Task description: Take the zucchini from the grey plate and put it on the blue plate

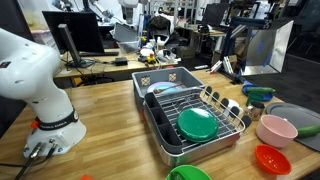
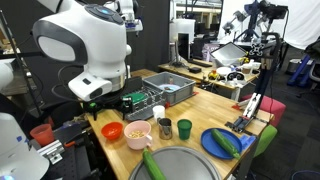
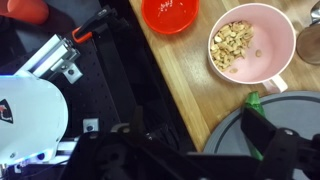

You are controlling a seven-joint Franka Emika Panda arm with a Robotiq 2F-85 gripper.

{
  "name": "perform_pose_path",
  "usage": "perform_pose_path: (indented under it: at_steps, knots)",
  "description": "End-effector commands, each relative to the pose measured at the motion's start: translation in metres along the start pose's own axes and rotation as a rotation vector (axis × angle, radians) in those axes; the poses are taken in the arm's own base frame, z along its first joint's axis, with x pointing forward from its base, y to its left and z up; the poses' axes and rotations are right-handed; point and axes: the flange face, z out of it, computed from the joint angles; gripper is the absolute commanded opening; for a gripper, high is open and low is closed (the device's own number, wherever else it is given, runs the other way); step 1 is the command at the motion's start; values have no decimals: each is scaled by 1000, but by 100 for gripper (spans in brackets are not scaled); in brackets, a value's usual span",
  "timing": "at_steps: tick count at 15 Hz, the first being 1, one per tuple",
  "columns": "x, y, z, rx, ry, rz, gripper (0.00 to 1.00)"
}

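The zucchini (image 2: pixel 150 163) is a slim green piece lying at the left edge of the grey plate (image 2: pixel 190 165) at the table's front. In the wrist view its tip (image 3: pixel 256 101) shows at the rim of the grey plate (image 3: pixel 225 135), partly hidden behind one dark finger. My gripper (image 3: pixel 200 130) is open and empty above the plate's edge and the table border. The blue plate (image 2: pixel 210 146) sits to the right of the grey plate, with another green elongated piece on it. The grey plate also shows in an exterior view (image 1: pixel 296 114).
A pink bowl of nuts (image 3: pixel 250 45) and a red bowl (image 3: pixel 170 12) stand beside the grey plate. Three cups (image 2: pixel 165 126) stand behind them. A dish rack holding a green plate (image 1: pixel 196 123) sits in front of a grey tub. The table edge drops off beside the plate.
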Motion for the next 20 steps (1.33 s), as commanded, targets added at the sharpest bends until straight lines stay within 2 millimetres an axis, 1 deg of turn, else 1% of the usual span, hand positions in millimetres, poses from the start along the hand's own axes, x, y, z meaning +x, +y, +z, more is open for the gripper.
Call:
perform_pose_path:
  at_steps: [1, 4, 6, 10, 12, 14, 16, 17, 18, 19, 20]
  knots:
    - [4, -5, 3, 9, -7, 34, 100]
    - [11, -14, 9, 34, -8, 98, 100]
    - [16, -22, 18, 43, -2, 155, 100]
    - [34, -46, 47, 40, -26, 307, 100]
    - [50, -64, 66, 49, -38, 400, 100]
    - [68, -81, 82, 72, -14, 468, 100]
    - [85, -97, 101, 57, 44, 486, 100]
    - [76, -80, 88, 62, 14, 454, 100]
    - [82, -85, 97, 48, 26, 463, 100]
    - [82, -86, 99, 43, 29, 462, 100]
    - [80, -86, 97, 47, 28, 458, 100]
